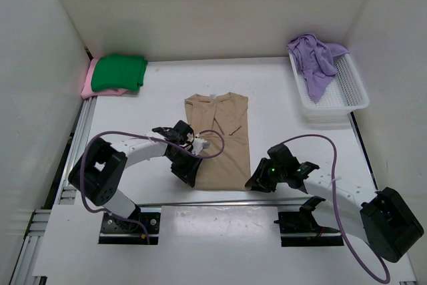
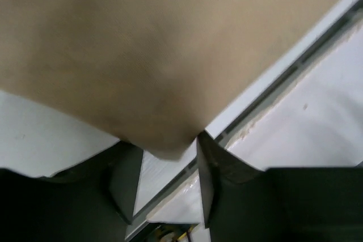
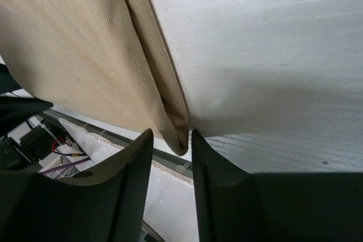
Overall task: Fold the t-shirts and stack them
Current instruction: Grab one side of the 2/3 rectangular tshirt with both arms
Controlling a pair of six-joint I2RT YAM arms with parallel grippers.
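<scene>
Corners of tan shirt [image 1: 217, 141] at table [image 1: 287, 131] edge: left end effector [image 2: 167, 157] apart astride one; right end effector [image 3: 172, 140] unclear.

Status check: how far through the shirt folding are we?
Done: green shirt folded on the pink shirt, far left. In hand: tan shirt lies sleeves-in; left end effector and right end effector straddle its near corners, grip unclear. Remaining: finish that fold, stack it, then the lavender shirt crumpled in the basket.
</scene>
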